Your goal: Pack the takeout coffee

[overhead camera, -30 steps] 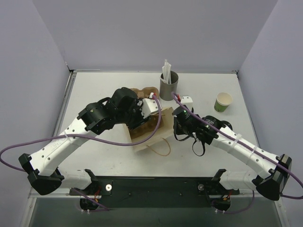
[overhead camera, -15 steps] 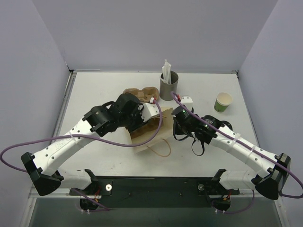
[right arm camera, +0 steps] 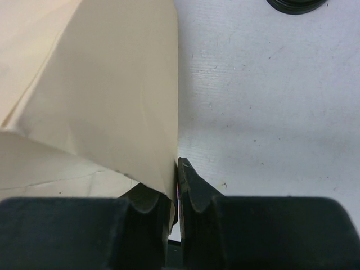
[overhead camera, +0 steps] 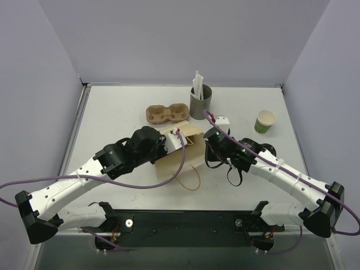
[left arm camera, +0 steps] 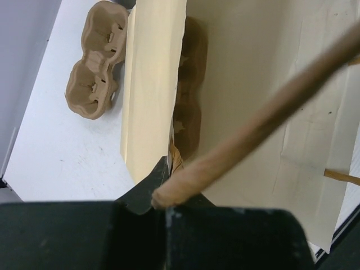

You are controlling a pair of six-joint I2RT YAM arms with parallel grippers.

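Note:
The takeout coffee's green paper cup (overhead camera: 265, 121) stands with its top uncovered at the right of the table, away from both arms. Its black lid (overhead camera: 270, 149) lies beside the right forearm, and its edge shows at the top of the right wrist view (right arm camera: 295, 4). A tan paper bag (overhead camera: 179, 153) lies in the middle. My left gripper (overhead camera: 178, 140) is shut on the bag's left rim (left arm camera: 152, 84), where the rope handle (left arm camera: 264, 112) crosses the jaws. My right gripper (overhead camera: 208, 142) is shut on the bag's right edge (right arm camera: 112, 84).
A brown two-cup pulp carrier (overhead camera: 167, 114) lies just behind the bag, seen also in the left wrist view (left arm camera: 95, 62). A grey cup with white straws (overhead camera: 200, 100) stands behind it. The small white object (overhead camera: 223, 119) near the right gripper is part of the arm. Purple walls close three sides.
My left arm drew back toward the near left, uncovering the carrier. Its jaws closed on the bag's rim. The bag shifted nearer with it. The right arm hardly moved.

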